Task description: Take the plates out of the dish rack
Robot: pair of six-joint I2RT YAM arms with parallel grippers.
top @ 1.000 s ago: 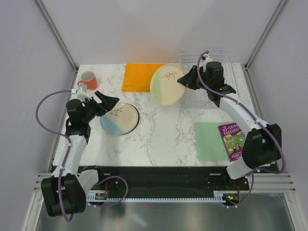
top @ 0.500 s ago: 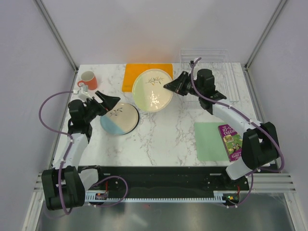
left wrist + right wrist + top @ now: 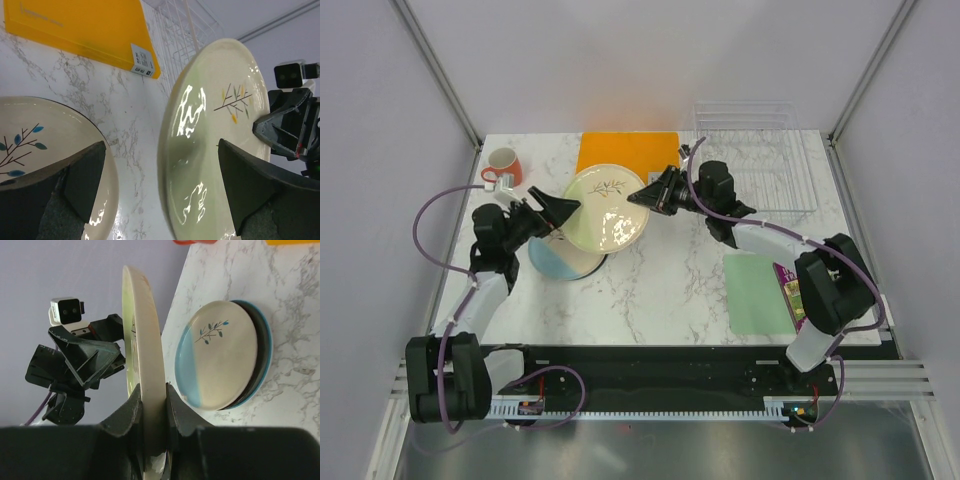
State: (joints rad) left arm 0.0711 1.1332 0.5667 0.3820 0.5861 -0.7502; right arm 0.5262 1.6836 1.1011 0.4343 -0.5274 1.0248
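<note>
Right pincer (image 3: 642, 197) clamped on cream plate (image 3: 605, 208) rim. Plate held tilted over blue plate (image 3: 552, 266) on surface (image 3: 660, 280), well left of rack (image 3: 760, 160). Left pincer (image 3: 560, 212) apart at opposite rim.

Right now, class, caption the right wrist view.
Right gripper grips the cream plate by its rim; the blue-and-cream plate lies flat beyond.

cream plate (image 3: 606, 209) covers blue-and-cream plate's (image 3: 550, 263) right side; book (image 3: 788, 295), well right of it, mostly behind right arm (image 3: 830, 285).
</note>
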